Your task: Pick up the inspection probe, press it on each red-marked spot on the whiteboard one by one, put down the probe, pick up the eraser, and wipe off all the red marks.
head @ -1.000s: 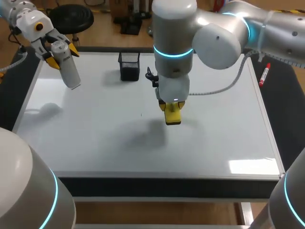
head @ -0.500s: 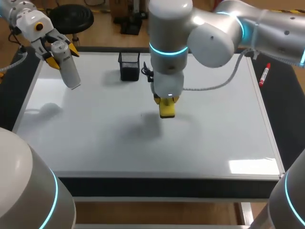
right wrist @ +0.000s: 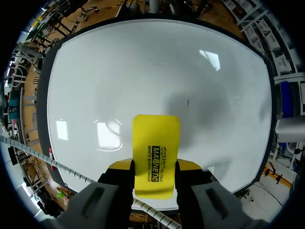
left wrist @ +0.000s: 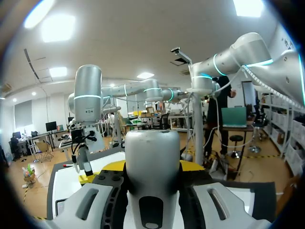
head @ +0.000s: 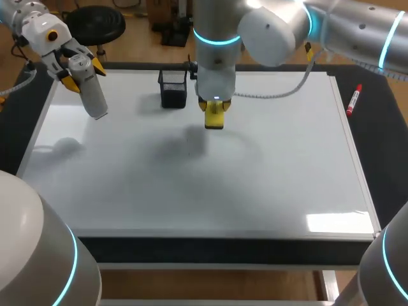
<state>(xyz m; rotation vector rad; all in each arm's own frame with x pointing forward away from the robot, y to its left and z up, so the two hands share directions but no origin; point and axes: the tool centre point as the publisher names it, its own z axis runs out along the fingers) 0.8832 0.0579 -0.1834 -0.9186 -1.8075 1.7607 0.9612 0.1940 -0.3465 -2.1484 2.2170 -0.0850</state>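
With the right gripper (right wrist: pixel 155 166) fingers pinching the eraser (right wrist: pixel 156 138) and the left gripper (head: pixel 80 71) fingers pinching the probe (head: pixel 92 95), lay the eraser flat on the whiteboard (head: pixel 280 172), pressing evenly.

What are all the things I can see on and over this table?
Whiteboard: one, white, lying flat on the table; no red marks show on it.
Holder: one, black mesh, standing at the whiteboard's far edge.
Marker: one, red and white, lying on the table to the right of the whiteboard.
Table: one, dark, under the whiteboard.
Eraser: one, yellow, held over the whiteboard beside the holder.
Probe: one, grey-white, held over the whiteboard's far left corner.
Left arm: one, white; its jaws are shut on the probe.
Right arm: one, white with a blue light ring; its jaws are shut on the eraser.
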